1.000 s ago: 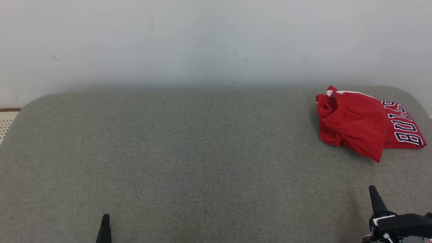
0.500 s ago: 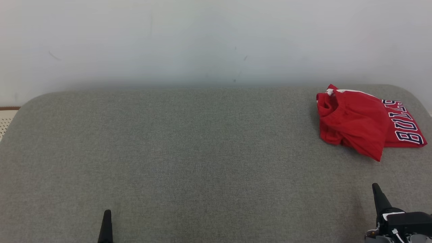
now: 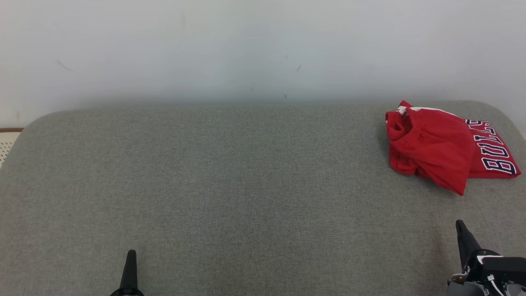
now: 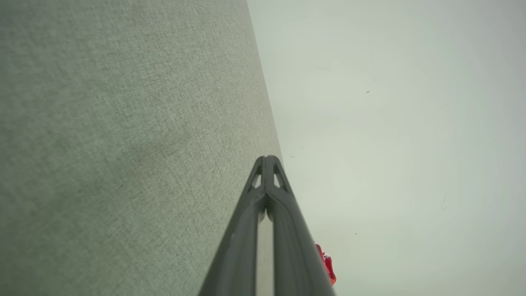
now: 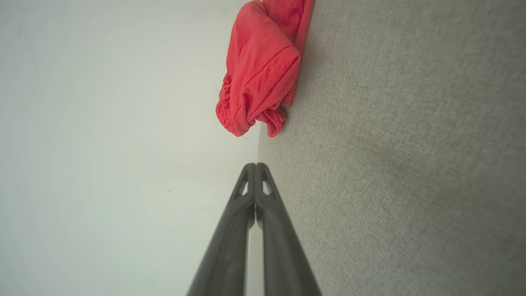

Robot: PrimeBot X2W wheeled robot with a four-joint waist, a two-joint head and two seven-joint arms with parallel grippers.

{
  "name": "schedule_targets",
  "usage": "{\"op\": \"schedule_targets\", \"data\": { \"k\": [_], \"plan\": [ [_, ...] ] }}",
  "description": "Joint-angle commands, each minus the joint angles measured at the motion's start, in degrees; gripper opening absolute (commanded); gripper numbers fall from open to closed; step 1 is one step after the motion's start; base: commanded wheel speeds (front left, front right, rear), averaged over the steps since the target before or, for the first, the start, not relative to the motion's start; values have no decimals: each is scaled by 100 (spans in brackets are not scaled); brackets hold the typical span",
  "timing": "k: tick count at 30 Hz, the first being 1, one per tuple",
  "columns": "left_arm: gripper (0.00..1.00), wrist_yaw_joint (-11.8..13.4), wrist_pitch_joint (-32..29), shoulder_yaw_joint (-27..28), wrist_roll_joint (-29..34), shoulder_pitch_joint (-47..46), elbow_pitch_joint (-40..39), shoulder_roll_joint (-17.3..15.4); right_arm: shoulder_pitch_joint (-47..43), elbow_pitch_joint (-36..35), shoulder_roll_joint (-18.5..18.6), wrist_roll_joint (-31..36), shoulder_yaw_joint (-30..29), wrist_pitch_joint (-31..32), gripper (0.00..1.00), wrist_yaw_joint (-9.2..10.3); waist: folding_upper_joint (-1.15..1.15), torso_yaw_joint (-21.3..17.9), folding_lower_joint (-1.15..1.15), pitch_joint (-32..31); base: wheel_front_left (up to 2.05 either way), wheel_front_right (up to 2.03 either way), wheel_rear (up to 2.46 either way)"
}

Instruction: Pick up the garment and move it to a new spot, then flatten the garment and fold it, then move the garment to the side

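The garment (image 3: 439,150) is a red piece with dark and white lettering, folded into a loose bundle at the far right of the grey padded table (image 3: 230,185). In the right wrist view the garment (image 5: 259,65) lies ahead of my fingers, well apart from them. A red corner of the garment (image 4: 327,265) peeks out beside the left fingers. My right gripper (image 3: 460,225) is shut and empty near the front right edge, below the bundle. My left gripper (image 3: 131,255) is shut and empty at the lower left. Shut fingertips show for the left gripper (image 4: 266,158) and the right gripper (image 5: 255,165).
A pale wall (image 3: 254,49) runs behind the table. A strip of floor with a perforated white surface (image 3: 6,146) shows past the table's far left corner. The table's corners are rounded.
The head view has tipped down slightly, so everything sits a little higher in it. Both grippers stay shut, showing a little higher in view. The garment has not moved on the table.
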State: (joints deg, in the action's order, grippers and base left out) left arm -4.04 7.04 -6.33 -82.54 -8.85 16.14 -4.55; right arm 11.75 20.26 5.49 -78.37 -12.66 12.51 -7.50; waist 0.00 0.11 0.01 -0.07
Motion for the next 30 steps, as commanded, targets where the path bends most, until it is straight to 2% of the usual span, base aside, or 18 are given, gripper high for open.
{"op": "schedule_targets", "data": {
  "k": [1,30],
  "plan": [
    [0,-57,-25,27,-91,-112,21,9,88,7,-7,-104,-35,29,0,1,0,0,0,2,0,0,0],
    [0,-373,-139,101,-1204,-409,389,179,364,345,-64,-1277,-455,460,0,1,0,-9,-1,82,0,0,0]
  ]
}}
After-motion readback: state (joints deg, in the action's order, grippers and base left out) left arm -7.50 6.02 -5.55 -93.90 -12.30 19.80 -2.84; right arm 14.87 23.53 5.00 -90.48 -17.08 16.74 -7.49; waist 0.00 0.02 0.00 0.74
